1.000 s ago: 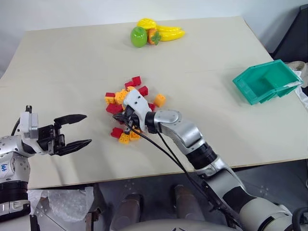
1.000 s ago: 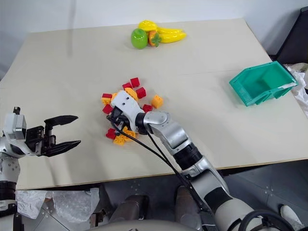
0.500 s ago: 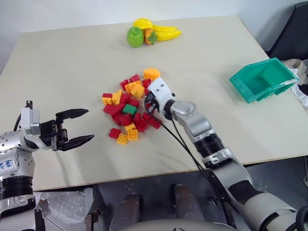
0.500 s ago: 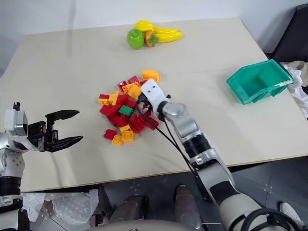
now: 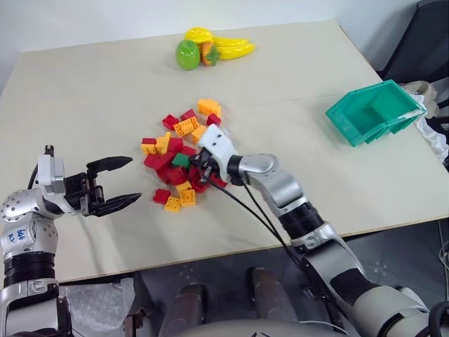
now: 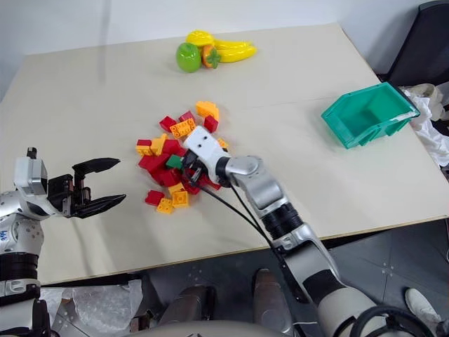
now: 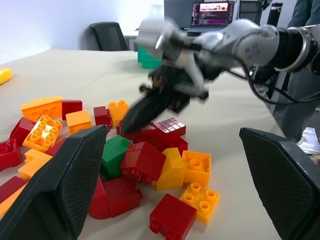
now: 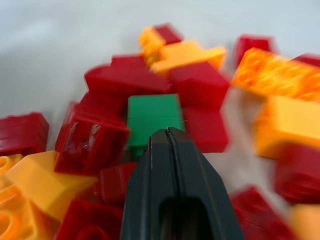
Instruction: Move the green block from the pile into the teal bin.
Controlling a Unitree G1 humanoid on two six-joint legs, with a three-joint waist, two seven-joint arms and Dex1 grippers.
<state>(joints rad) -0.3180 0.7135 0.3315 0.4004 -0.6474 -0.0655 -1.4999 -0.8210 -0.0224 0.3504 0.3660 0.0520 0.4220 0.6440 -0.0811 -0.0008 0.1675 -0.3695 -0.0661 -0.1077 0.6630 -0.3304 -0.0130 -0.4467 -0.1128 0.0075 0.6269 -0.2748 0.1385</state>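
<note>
The green block (image 5: 181,160) lies near the middle of the pile (image 5: 158,161) of red and orange-yellow bricks, partly ringed by red ones. My right gripper (image 5: 198,170) is shut with nothing in it. Its tips are low over the pile, just right of the green block (image 8: 152,116); I cannot tell if they touch it. My left gripper (image 5: 134,180) hovers open left of the pile, pointing at it, and holds nothing. The teal bin (image 5: 372,110) stands far right on the table, its open front facing the table's middle.
Yellow and green toy fruits (image 5: 210,49) lie at the table's far edge. A bare tabletop (image 5: 295,133) stretches between pile and bin. Crumpled white material (image 5: 435,133) and a dark chair (image 5: 421,42) sit past the table's right edge.
My right gripper swept right through the pile, then came back left toward the green block. Bricks spread out and the green block came into sight. The left gripper moved slightly toward the pile.
</note>
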